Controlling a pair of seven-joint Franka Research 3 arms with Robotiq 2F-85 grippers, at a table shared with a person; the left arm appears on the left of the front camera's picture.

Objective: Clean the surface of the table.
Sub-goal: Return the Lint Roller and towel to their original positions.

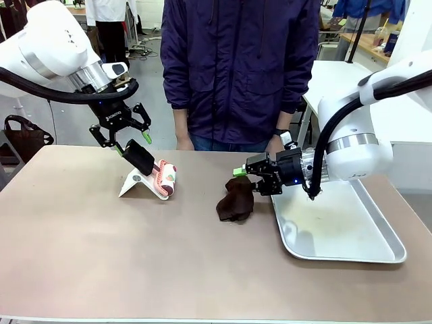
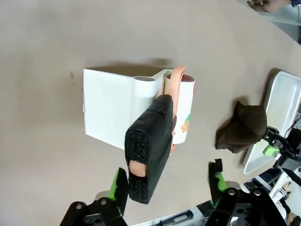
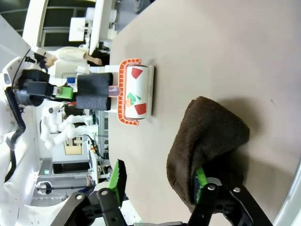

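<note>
The table (image 1: pixel 135 270) spreads across your whole front view, its matte brown top running from the near edge to where a person (image 1: pixel 239 67) in a dark purple jacket stands at the far side, hands hanging just behind the far edge. On your right sits a shiny metal tray (image 1: pixel 351 236), its long side angled toward the middle.

Your left arm comes in from the left, and its gripper (image 1: pixel 131 142) hangs above a lint roller (image 1: pixel 165 179) resting in a white stand (image 1: pixel 135 183). The roller's black foam handle (image 2: pixel 149 148) slants up between the fingers. From the left wrist view you can see the jaws standing wide, a green pad on either side of the handle with a gap to each — nothing is clamped.

Your right arm reaches in over the tray, its gripper (image 1: pixel 248 177) level with the table and pointing toward the centre. A crumpled dark brown cloth (image 1: pixel 236 199) lies on the table just beside the tray's far-left corner. In the right wrist view the jaws are well apart; one green pad (image 3: pixel 201 178) presses into the cloth's edge while the other stands clear on bare table, so the cloth is touched but not pinched.

The roller and the cloth lie near each other — apart, with open tabletop between them.
</note>
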